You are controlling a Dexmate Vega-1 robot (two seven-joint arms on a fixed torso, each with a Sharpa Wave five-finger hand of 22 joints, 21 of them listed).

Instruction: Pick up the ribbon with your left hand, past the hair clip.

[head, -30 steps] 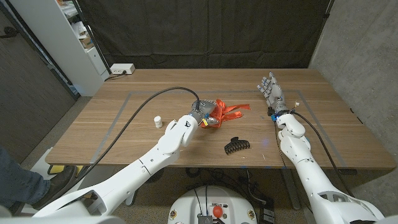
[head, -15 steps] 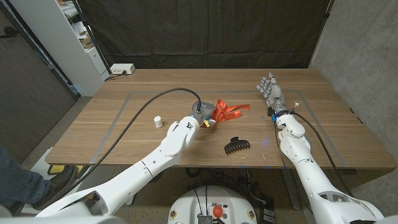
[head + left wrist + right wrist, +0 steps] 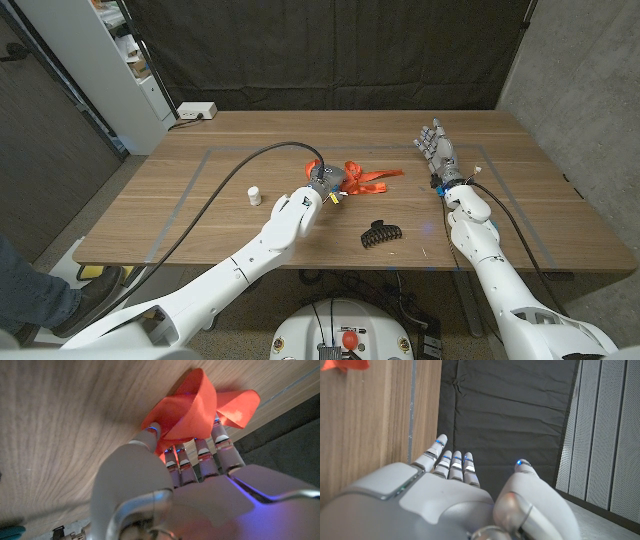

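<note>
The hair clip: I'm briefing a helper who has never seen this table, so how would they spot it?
Start at the wooden table and look to its near edge, around the middle. The hair clip lies there alone, nearer than the orange ribbon; it is black, curved and toothed.

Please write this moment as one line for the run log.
left hand: closing on ribbon | right hand: open, apart | hair clip: on table, untouched | ribbon: not clearly lifted
</note>
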